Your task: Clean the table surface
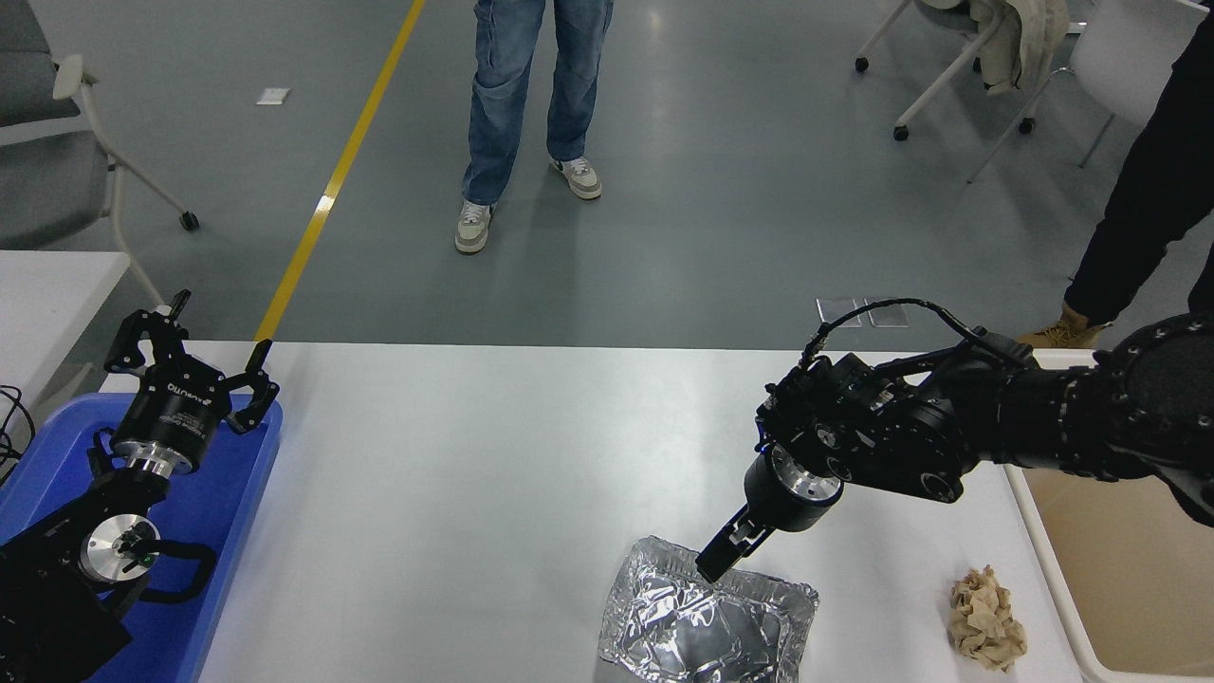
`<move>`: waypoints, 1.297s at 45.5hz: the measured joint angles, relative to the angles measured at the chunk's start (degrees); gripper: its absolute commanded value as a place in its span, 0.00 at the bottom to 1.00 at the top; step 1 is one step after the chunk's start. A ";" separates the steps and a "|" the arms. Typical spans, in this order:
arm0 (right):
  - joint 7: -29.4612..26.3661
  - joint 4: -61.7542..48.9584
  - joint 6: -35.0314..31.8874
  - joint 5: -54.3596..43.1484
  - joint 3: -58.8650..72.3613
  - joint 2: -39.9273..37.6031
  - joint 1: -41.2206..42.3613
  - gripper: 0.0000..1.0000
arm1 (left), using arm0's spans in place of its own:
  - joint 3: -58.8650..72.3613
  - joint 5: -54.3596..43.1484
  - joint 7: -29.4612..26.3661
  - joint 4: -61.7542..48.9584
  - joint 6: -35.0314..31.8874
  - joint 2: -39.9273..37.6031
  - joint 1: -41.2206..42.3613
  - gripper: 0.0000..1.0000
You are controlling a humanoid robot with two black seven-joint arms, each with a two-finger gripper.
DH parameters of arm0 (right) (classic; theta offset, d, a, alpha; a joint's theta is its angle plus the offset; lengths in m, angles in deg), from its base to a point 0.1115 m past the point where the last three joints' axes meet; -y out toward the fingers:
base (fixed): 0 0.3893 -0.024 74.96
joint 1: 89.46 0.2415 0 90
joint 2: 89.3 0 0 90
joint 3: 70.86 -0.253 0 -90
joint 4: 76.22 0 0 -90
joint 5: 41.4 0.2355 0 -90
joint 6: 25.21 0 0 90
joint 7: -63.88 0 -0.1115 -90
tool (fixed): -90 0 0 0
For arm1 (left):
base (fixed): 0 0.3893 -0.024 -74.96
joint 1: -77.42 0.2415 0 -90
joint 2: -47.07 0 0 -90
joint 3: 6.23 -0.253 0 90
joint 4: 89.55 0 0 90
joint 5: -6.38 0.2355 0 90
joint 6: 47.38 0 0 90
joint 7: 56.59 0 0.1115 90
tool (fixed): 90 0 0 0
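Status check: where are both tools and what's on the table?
Right tool at the foil tray's far rim. Left tool open, parked over blue tray. Table holds foil tray and paper wad.

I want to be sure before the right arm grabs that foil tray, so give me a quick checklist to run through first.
1. Right pincer at the foil tray's far rim: ok.
2. Right pincer open enough to take the rim: cannot tell.
3. Rim actually between the fingers: cannot tell.
4. Foil tray lies flat on the table surface, empty: ok.
5. Crumpled paper apart from the tray, out of the way: ok.
6. Left pincer parked over the blue tray, clear of the work: ok.
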 measured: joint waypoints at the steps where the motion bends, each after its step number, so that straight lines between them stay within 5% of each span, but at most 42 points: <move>1: 0.01 -0.58 0.12 -0.02 -0.06 0.22 -0.65 0.97 | 0.00 0.00 0.00 0.00 0.00 0.00 0.00 1.00; 35: 0.53 -6.06 2.13 -0.86 0.32 1.38 -6.42 0.67 | 0.00 0.00 0.00 0.00 -0.02 -0.02 0.00 1.00; 41: 1.07 -6.28 2.36 -0.99 0.46 1.41 -6.52 0.48 | 0.00 0.00 0.00 0.00 -0.02 -0.01 0.00 1.00; 45: 1.64 -6.42 2.58 -1.69 0.56 1.43 -6.52 0.11 | 0.00 0.00 0.00 0.00 -0.02 -0.02 0.00 1.00; 47: 1.90 -6.48 2.65 -2.11 0.59 1.45 -6.52 0.00 | 0.00 0.00 0.00 0.00 -0.02 -0.02 0.00 1.00; 59: 3.32 -6.96 2.68 -4.57 1.36 1.73 -6.13 0.00 | 0.00 0.00 0.00 0.00 -0.02 -0.02 0.00 1.00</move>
